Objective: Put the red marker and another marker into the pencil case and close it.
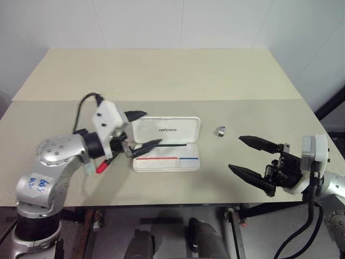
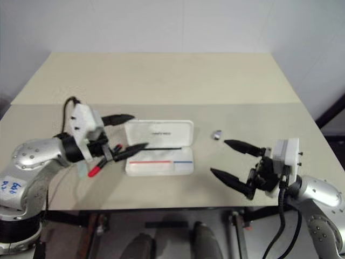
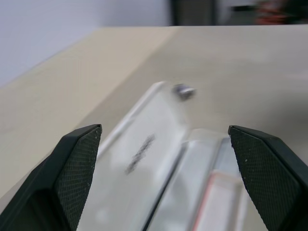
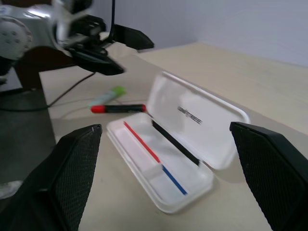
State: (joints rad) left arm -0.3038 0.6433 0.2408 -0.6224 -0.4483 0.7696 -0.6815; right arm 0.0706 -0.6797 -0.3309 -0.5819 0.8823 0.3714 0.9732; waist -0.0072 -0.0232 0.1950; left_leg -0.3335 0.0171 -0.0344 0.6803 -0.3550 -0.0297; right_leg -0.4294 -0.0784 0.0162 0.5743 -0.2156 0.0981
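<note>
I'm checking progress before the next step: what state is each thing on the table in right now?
Pencil case: open, lid tilted back, no marker inside.
Red marker: lying flat on the table beside the case, capped.
Green marker: lying on the table next to the red marker.
Small grey object: resting on the table, apart from the case.
Left gripper: open, empty.
Right gripper: open, empty.

The white pencil case [image 4: 166, 159] lies open at the table's middle, its lettered lid tilted back on the far side, with red and blue lines in its empty tray. Just left of it lie the black, red-capped marker [image 4: 118, 108] and the green-capped highlighter [image 4: 108, 96], side by side.
</note>
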